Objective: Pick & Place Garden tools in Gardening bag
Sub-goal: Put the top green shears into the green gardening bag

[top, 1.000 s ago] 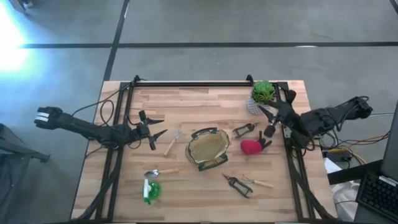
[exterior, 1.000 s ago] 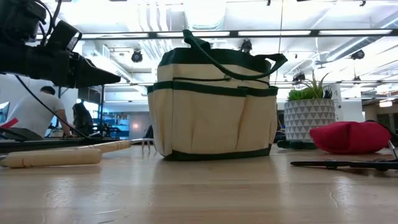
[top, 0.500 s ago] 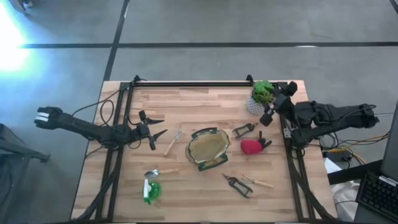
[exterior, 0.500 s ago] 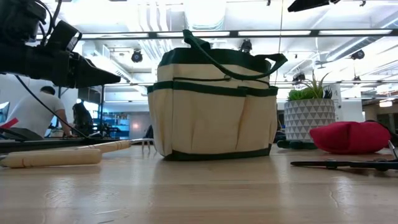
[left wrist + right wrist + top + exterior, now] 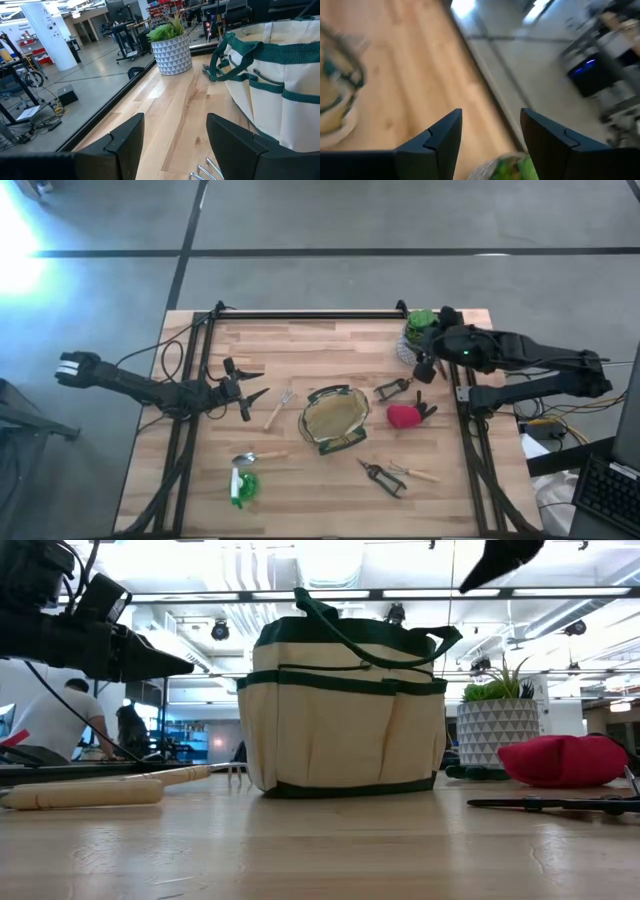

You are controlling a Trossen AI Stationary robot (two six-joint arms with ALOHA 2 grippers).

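left pincer (image 5: 250, 384) – wide, beside fork (image 5: 279, 409) | right pincer (image 5: 424, 368) – wide, empty, by plant pot (image 5: 409, 348)

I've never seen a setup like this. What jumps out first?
The gardening bag stands mouth-up mid-table, with tools scattered around it, like the red glove on its right. The left gripper hovers open left of the bag; the right gripper, also open, hangs beside a potted plant.

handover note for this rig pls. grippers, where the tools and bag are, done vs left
Left gripper: open, empty, by the wooden-handled fork.
Right gripper: open, empty, beside the plant pot.
Gardening bag: mid-table, upright.
On the table around it: trowel, green piece, two pruning shears, red glove.
Done: no tool seen in the bag.
Left: all of them.
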